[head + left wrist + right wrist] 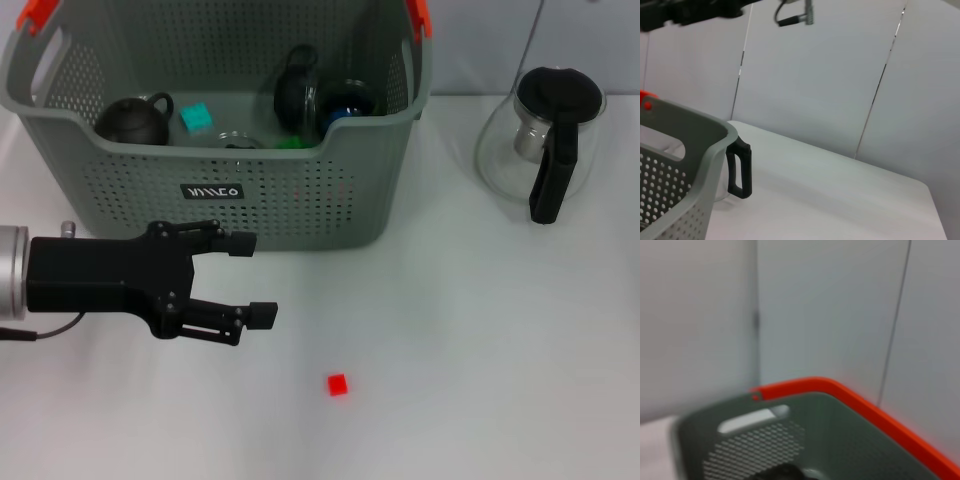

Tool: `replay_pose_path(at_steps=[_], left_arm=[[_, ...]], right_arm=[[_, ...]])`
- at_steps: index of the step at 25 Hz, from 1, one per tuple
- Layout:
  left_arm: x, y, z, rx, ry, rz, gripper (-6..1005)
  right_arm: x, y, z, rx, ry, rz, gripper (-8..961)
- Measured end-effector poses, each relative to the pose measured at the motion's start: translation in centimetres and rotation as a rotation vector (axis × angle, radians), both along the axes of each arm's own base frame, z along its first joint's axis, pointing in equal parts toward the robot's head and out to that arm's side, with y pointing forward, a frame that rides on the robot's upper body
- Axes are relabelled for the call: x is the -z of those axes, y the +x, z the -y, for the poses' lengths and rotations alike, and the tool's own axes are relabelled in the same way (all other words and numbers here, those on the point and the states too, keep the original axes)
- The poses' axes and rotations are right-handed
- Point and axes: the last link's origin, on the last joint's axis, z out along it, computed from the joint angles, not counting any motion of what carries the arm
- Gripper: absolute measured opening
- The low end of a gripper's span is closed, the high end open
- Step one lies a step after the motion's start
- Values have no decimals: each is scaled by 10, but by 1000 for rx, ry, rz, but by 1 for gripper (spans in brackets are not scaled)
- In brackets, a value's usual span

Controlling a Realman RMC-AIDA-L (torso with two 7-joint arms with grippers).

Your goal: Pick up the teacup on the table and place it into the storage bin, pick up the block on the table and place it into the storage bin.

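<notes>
The grey perforated storage bin [300, 205] with orange handle clips stands at the back left. Inside it lie a dark round teacup [132, 120], other dark cups [298, 88], a teal block [196, 116] and something green. No teacup stands on the table itself. A small red block [338, 384] lies on the white table in front of the bin. My left gripper [253, 280] is open and empty, well above the table in front of the bin's front wall and left of the red block. My right gripper is out of view; its wrist view shows the bin's rim [850, 395] from close by.
A glass teapot [540, 140] with a black lid and handle stands at the back right. Its handle [739, 170] shows beside the bin's corner [690, 145] in the left wrist view. White wall panels stand behind the table.
</notes>
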Motion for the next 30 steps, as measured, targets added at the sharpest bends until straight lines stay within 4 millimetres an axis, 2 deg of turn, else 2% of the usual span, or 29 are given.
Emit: replay_pose_path(at_steps=[2,4,9,14,18,22,26,30], left_arm=[[0,0,0,-1,2,0,857],[-1,-1,-1,-6,9,0,857],[-1,-1,-2,-11,20,7,854],[1,4,-3,12,2,5,852],[13,16,-2,85,-83,-38,850],[27,27,-4,162,-148,-113,849],[46,45,-13,229,-213,-246,847],[71,68,-25,265,-239,-452,845]], right_arm=[[11,5,0,-34,40,47,433],[12,6,1,-49,53,50,432],[0,13,20,-103,27,-35,638],[-23,30,60,-212,-50,-203,827],[-26,65,102,-306,-176,-235,920],[-15,109,135,-291,-281,-199,956],[-3,144,155,-202,-339,-159,956],[5,166,161,-107,-370,-133,955]])
